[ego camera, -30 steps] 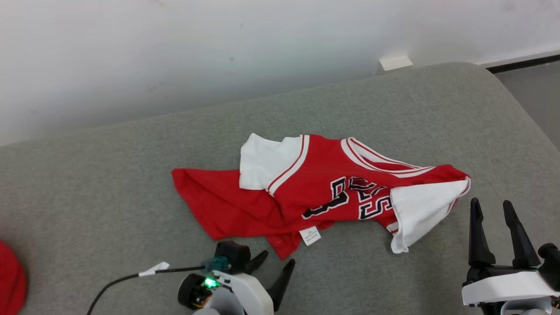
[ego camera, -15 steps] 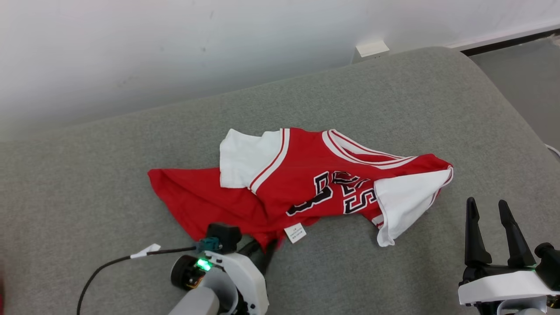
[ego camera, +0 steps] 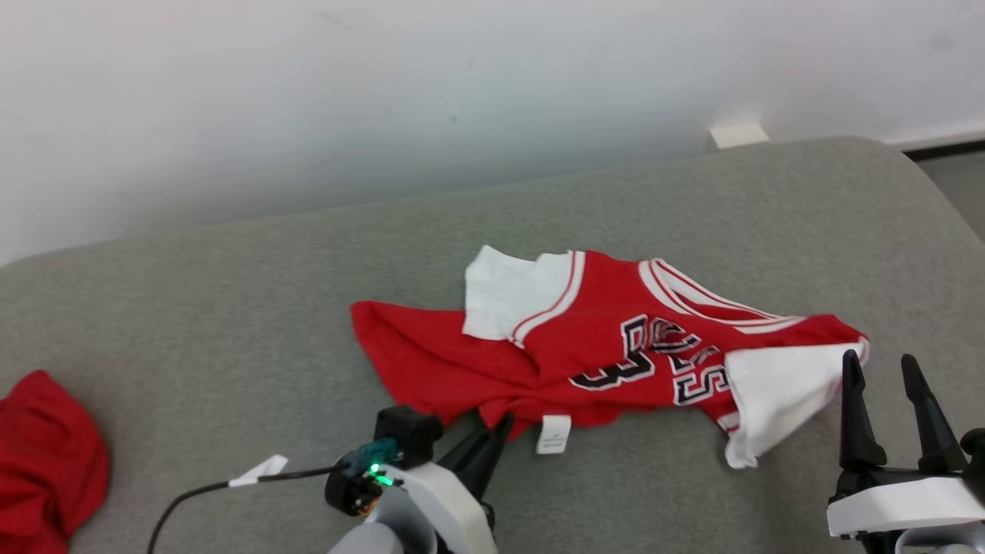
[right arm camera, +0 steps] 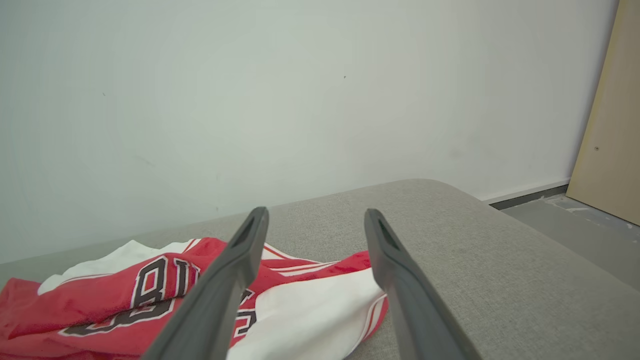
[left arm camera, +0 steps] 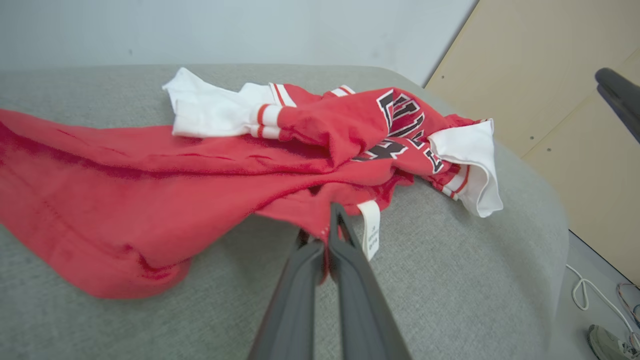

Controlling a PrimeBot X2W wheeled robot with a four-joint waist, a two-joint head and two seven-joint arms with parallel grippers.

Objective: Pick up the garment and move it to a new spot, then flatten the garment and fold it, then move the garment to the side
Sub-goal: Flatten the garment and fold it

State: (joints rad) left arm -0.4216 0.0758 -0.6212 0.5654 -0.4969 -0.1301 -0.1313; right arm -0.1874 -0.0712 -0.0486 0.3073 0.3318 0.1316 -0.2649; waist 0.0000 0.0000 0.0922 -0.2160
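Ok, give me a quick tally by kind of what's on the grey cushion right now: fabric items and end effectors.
Fabric items: 2 (the red-and-white jersey; a separate red cloth at the far left)
End effectors: 2 (left end effector shut on the jersey's near hem; right end effector open by the white sleeve)
Total: 4
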